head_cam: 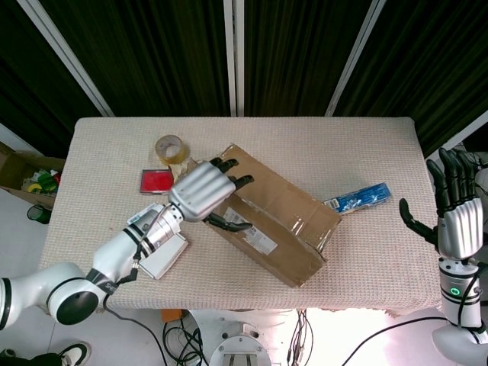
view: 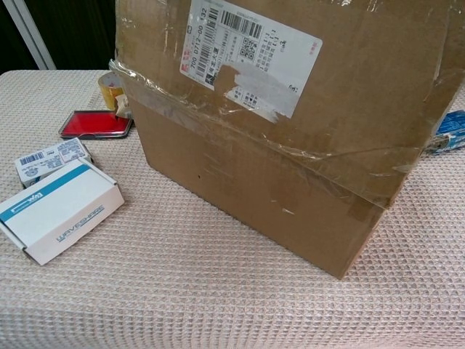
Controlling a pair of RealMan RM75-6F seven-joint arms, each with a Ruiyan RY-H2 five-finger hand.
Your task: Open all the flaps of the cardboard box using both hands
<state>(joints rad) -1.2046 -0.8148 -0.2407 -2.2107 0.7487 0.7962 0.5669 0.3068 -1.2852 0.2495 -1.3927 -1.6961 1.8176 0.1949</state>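
The cardboard box (head_cam: 286, 210) lies diagonally on the middle of the table. Its near long flap (view: 290, 80), which bears a white shipping label (view: 251, 54), stands raised almost upright above the box's front wall (view: 247, 189). In the head view my left hand (head_cam: 202, 191) holds this flap at its left end, thumb on the near side and fingers over the top edge. That hand is above the frame in the chest view. My right hand (head_cam: 455, 210) hangs open beyond the table's right edge, fingers spread upward, well away from the box.
A tape roll (head_cam: 169, 147) and a red case (head_cam: 158, 181) lie left of the box. A white carton (view: 62, 211) and a small labelled pack (view: 47, 156) sit at the front left. A blue packet (head_cam: 358, 197) lies right of the box.
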